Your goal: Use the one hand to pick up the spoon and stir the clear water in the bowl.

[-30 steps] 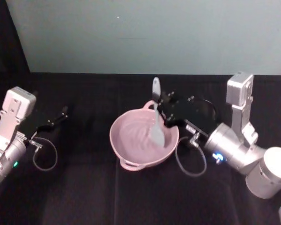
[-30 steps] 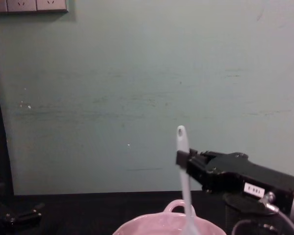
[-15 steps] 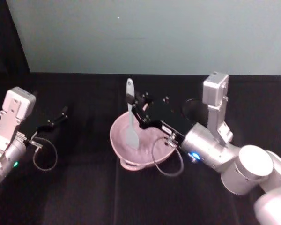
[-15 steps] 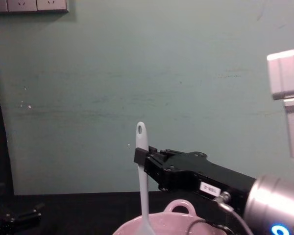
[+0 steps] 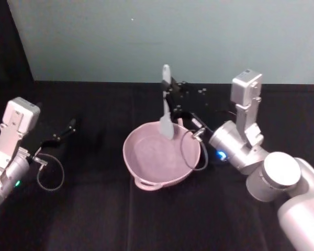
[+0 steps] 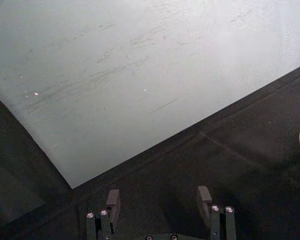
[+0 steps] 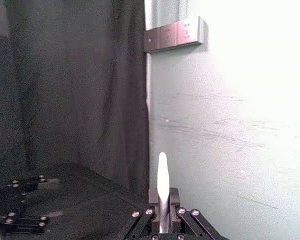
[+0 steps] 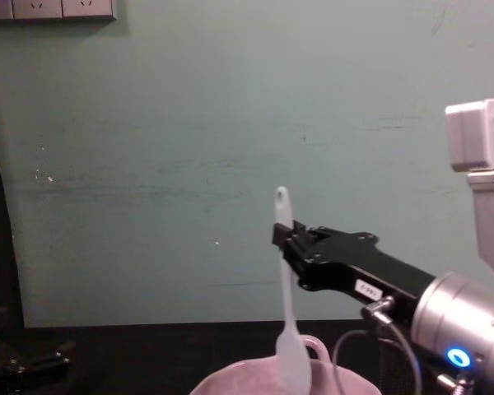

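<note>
Head view: spoon [image 5: 166, 124] in end effector [image 5: 169, 97]

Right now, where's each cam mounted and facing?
Head: high, looking down on the table; both arms, left gripper parked, right gripper holding the spoon at the bowl.
Chest: low, facing the wall; right gripper, spoon, bowl rim.
Left wrist: faces wall, table; own open fingers.
Right wrist: faces wall; own fingers clamp spoon.
Shared: head and chest both see spoon, bowl.
</note>
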`<state>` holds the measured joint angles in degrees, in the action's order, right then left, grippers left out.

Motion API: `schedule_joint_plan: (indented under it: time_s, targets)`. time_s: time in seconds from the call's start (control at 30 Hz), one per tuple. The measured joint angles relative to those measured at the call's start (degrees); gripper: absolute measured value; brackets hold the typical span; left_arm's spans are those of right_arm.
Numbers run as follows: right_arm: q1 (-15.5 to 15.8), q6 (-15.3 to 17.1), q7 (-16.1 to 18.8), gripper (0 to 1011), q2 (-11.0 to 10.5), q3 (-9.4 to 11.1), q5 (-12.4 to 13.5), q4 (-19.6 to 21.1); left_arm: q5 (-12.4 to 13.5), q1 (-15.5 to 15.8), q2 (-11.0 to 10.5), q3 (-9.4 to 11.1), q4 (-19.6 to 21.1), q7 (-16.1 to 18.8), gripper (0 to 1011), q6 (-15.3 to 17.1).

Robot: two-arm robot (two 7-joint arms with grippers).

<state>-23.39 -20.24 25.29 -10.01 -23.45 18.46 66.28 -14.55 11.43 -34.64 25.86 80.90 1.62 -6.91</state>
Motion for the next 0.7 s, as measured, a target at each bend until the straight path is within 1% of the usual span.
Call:
schedule_joint_plan:
  time_s: [0.1, 0.13, 0.2, 0.23, 0.33, 0.43, 0.47, 0.53, 0.57, 0.67, 0.7]
  targets:
    - [1.0, 1.4, -0.3, 121, -1.0, 0.8, -0.3, 1.8, 0.0, 0.0, 0.0, 0.0, 0.0, 0.0, 1011, 0.0]
    - [1.0, 1.4, -0.3, 121, -1.0, 0.8, -0.3, 1.8, 0.0, 0.0, 0.0, 0.0, 0.0, 0.0, 1011, 0.0]
    - [2.1, 2.8, -0.1, 121, -1.9, 1.4, -0.2, 3.6, 0.0, 0.0, 0.0, 0.0, 0.0, 0.0, 1011, 0.0]
    - [2.9, 3.9, 0.4, 122, -2.6, 1.6, 0.0, 5.0, 0.0, 0.0, 0.0, 0.0, 0.0, 0.0, 1011, 0.0]
    - [4.2, 5.5, 1.3, 121, -3.6, 1.8, 0.7, 7.2, 0.0, 0.0, 0.0, 0.0, 0.0, 0.0, 1011, 0.0]
    - [6.1, 7.7, 2.7, 121, -4.6, 1.9, 2.2, 10.3, 0.0, 0.0, 0.0, 0.0, 0.0, 0.0, 1011, 0.0]
    - [7.0, 8.7, 3.4, 122, -5.1, 1.6, 3.0, 11.6, 0.0, 0.0, 0.0, 0.0, 0.0, 0.0, 1011, 0.0]
    - [7.7, 9.7, 4.1, 121, -5.4, 1.3, 3.8, 12.7, 0.0, 0.0, 0.0, 0.0, 0.0, 0.0, 1011, 0.0]
    - [8.1, 10.8, 4.8, 121, -5.6, 0.8, 4.7, 13.6, 0.0, 0.0, 0.0, 0.0, 0.0, 0.0, 1011, 0.0]
    - [8.4, 12.2, 5.6, 121, -5.7, 0.0, 5.8, 14.0, 0.0, 0.0, 0.0, 0.0, 0.0, 0.0, 1011, 0.0]
    - [8.3, 13.0, 6.0, 121, -5.5, -0.7, 6.4, 14.0, 0.0, 0.0, 0.0, 0.0, 0.0, 0.0, 1011, 0.0]
